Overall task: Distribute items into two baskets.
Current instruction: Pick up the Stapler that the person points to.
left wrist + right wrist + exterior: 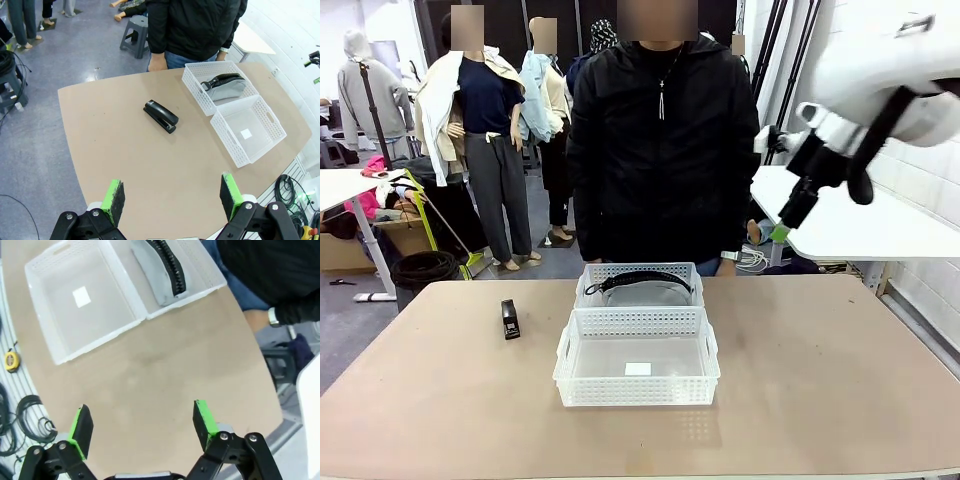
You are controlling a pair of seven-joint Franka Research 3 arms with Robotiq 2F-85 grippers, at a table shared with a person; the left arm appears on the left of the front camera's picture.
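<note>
Left hand (170, 195): held high above the tabletop (820, 380), green-padded fingers spread fully apart, nothing gripped. The stapler is seen ahead of it and the baskets off to one side.
Right hand (142, 422): likewise raised clear of the tabletop, fingers spread wide and empty, with both baskets in sight beyond it.
Near basket (638, 388): set at mid-tabletop, long side towards the robot. Nothing is carried in it but a small white label (638, 369) on its floor.
Stapler (510, 319): seen lying flat on the bare tabletop, to the robot's left of the near basket and apart from it, outside both baskets.
Stapler, handling: judged rigid, compact and fairly dense, with a smooth black casing that may slip. A hold across its narrow width at mid-length is suggested, the pads set on the long sides.
Far basket (640, 270): pressed wall to wall against the near basket, on the person's side. A grey pouch (645, 294) is held in it.
Zipper (638, 279): set curved along the top of the grey pouch, inside the far basket. It is joined to the pouch.
Zipper, handling: judged fixed to the pouch, likely to bring it along if lifted. A pinch at the crown of its arc is favoured.
Person (660, 150): pictured standing at the far edge, just behind the far basket.
</note>
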